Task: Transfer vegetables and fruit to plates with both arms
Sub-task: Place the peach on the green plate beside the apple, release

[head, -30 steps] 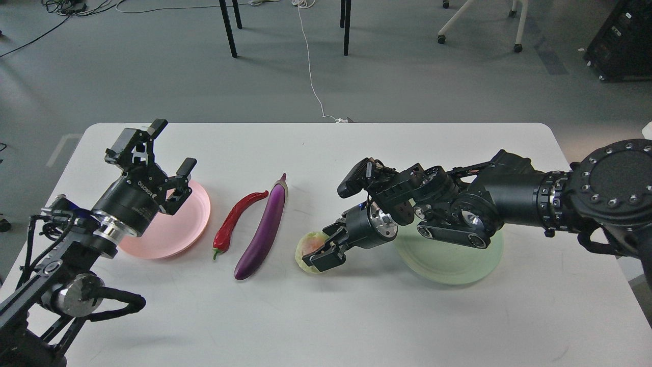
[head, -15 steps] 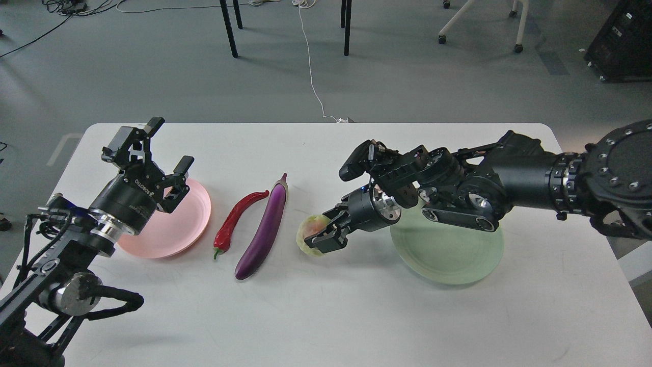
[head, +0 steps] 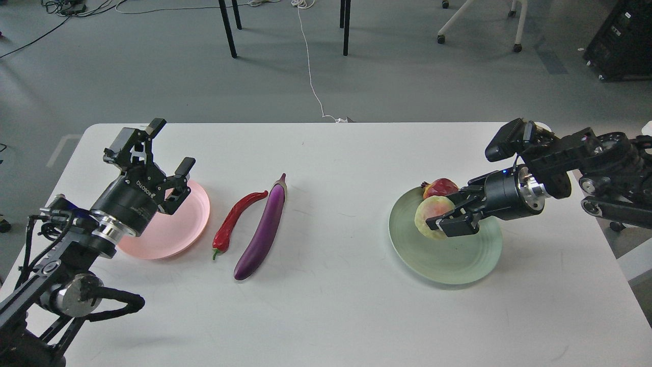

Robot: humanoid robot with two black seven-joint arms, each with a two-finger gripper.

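My right gripper (head: pixel 450 213) is shut on the round yellow-green fruit (head: pixel 431 216) and holds it over the left part of the pale green plate (head: pixel 448 255). The dark red pomegranate (head: pixel 441 187) sits at the plate's far edge, just behind the fruit. The purple eggplant (head: pixel 262 229) and the red chili pepper (head: pixel 235 216) lie side by side on the white table between the plates. My left gripper (head: pixel 165 148) is open and empty, above the far edge of the pink plate (head: pixel 173 224).
The white table (head: pixel 326 316) spans the view, with its right edge under my right arm. Beyond its far edge are chair legs and a white cable (head: pixel 310 76) on the grey floor.
My right gripper has carried the yellow-green fruit from beside the eggplant to the right, over the green plate. The pomegranate has come into view. My left arm has barely moved.
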